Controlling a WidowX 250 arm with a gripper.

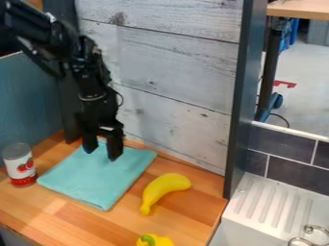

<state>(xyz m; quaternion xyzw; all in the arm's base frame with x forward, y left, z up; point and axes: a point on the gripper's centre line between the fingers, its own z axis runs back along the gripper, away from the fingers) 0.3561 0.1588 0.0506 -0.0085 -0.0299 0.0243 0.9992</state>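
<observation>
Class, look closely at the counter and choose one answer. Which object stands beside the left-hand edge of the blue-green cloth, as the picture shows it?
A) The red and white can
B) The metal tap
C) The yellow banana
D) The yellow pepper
A: the red and white can stands upright at the left-hand edge of the blue-green cloth, in the picture's view.

From where I stand, a black robot arm comes in from the upper left, high above its claw. The arm bends, then drops almost straight through the wrist, directly over the claw. A thin cable loops out beside the wrist, above the claw. The claw points down, its two blunt fingers parted, with a gap between them.
</observation>
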